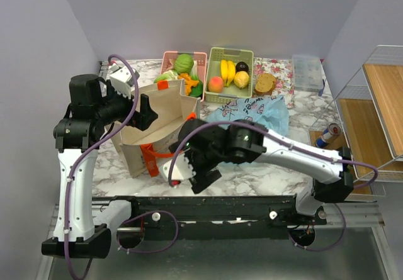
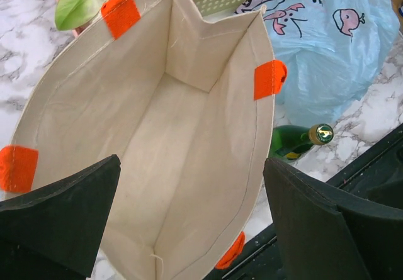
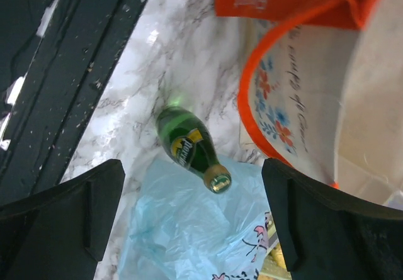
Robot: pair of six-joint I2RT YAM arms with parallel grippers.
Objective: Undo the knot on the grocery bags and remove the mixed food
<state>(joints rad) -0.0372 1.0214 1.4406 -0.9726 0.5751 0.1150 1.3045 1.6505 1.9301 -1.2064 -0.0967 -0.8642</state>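
The light blue plastic bag (image 1: 261, 111) lies slack and crumpled on the marble table, right of the beige tote (image 1: 160, 107); it also shows in the left wrist view (image 2: 327, 53) and the right wrist view (image 3: 189, 229). I see no knot in any view. A green cabbage (image 1: 184, 63) and orange pieces (image 1: 187, 78) sit in the pink basket, and a peach (image 1: 216, 84) in the green basket. My left gripper (image 1: 141, 113) (image 2: 192, 167) is open and empty above the tote's open mouth (image 2: 189, 135). My right gripper (image 1: 195, 176) (image 3: 193, 167) is open and empty above the bag's near edge.
A green glass bottle (image 3: 189, 146) stands on the table between tote and blue bag, also seen in the left wrist view (image 2: 296, 140). The green basket (image 1: 214, 53) holds bananas. A bread slice (image 1: 265, 83), a clear box (image 1: 307, 72), a can (image 1: 327, 135) and a wire rack (image 1: 371, 104) stand right.
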